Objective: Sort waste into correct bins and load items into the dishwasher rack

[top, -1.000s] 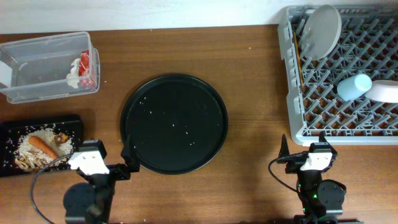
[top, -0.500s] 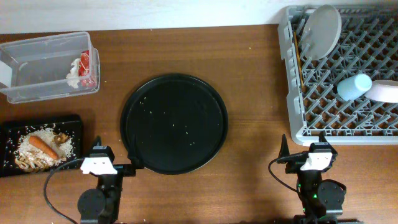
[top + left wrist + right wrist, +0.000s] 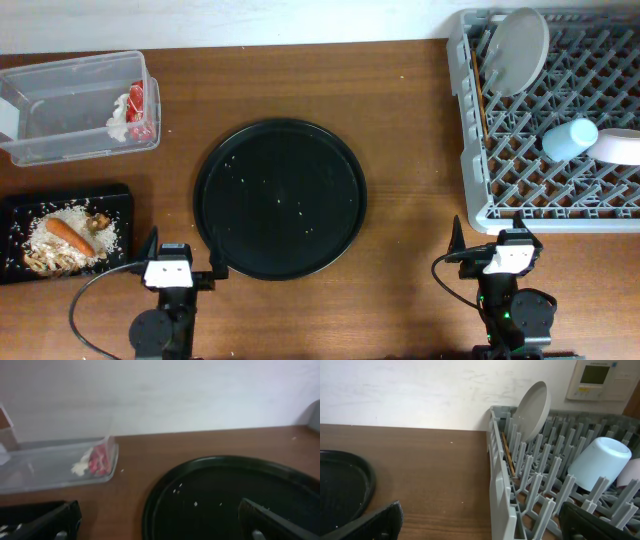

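Note:
The grey dishwasher rack [image 3: 466,150] at the right holds the white plate [image 3: 520,50] on edge, the light-blue cup [image 3: 570,138] and the chopsticks [image 3: 481,100]. The clear tub [image 3: 60,110] at the back left holds the red wrapper [image 3: 138,108] and white tissue [image 3: 120,126]. The flat black tray [image 3: 116,198] holds rice [image 3: 45,240] and the carrot [image 3: 70,235]. My left gripper [image 3: 182,254] is open and empty at the front edge, its fingers [image 3: 160,527] astride the round tray's rim. My right gripper [image 3: 488,240] is open and empty before the rack, as the right wrist view [image 3: 482,527] shows.
A large round black tray [image 3: 280,198] with rice specks lies mid-table. A white object [image 3: 622,147] sits in the rack at the right edge. The right wrist view shows the rack wall [image 3: 499,485], plate [image 3: 532,405] and cup [image 3: 597,462] close ahead.
My left arm has moved lower at the front edge, between the flat black tray and the round tray. The right arm has not moved.

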Robot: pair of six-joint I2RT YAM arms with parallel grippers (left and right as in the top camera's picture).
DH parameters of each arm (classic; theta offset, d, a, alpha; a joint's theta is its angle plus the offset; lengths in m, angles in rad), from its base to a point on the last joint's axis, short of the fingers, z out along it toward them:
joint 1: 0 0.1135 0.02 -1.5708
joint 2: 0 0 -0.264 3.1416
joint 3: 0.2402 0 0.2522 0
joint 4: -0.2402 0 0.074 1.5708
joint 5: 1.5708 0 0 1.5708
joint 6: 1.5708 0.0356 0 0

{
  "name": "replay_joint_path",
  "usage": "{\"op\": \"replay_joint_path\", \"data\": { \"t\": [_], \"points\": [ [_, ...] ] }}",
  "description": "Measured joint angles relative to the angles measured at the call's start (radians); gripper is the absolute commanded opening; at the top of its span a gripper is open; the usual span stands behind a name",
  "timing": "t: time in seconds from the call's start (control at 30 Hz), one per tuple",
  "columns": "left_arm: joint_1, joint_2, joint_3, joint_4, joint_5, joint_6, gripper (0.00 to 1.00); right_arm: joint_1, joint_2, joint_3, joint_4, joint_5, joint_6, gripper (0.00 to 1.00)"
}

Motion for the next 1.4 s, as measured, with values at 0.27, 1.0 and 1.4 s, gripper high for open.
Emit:
{"op": "replay_joint_path", "data": {
  "t": [0.27,1.0,1.4],
  "points": [
    [0.006,0.000,0.000,-0.016,-0.022,0.003,0.99,0.000,0.000,0.000,0.000,0.000,0.000,0.98],
    [0.009,0.000,0.000,-0.016,-0.064,-0.194,0.99,0.000,0.000,0.000,0.000,0.000,0.000,0.98],
    [0.036,0.000,0.000,-0.016,-0.064,-0.019,0.99,0.000,0.000,0.000,0.000,0.000,0.000,0.98]
  ]
}}
